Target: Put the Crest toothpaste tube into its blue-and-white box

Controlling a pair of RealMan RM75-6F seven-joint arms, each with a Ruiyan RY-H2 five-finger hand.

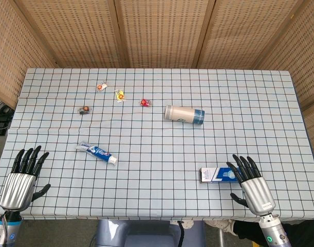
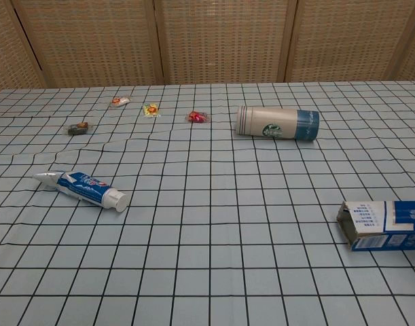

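Above the checked table (image 1: 162, 195) we see our two hands hovering near the front edge. Our left hand (image 1: 20, 180) hovers at the front left corner with its fingers stretched out and apart. It holds nothing. Our right hand (image 1: 252, 185) hovers at the front right, fingers also stretched out and apart, and it holds nothing too.

Our toothpaste tube (image 1: 96, 152) lies flat on the left side of the table. It is up and to the right of our left hand, near it but not touching. Its long side runs on a slant: the flat tail points to the back left and the white cap (image 2: 117, 200) points to the front right, toward the box.

Our blue-and-white box (image 1: 218, 175) lies flat on the right side, just beside the fingertips of our right hand. In the chest view its open end (image 2: 348, 225) faces left, toward the tube.

We think the left hand is the closer one to the tube, and the right hand is the closer one to the box. The tube and box are well apart, so nothing is started yet.
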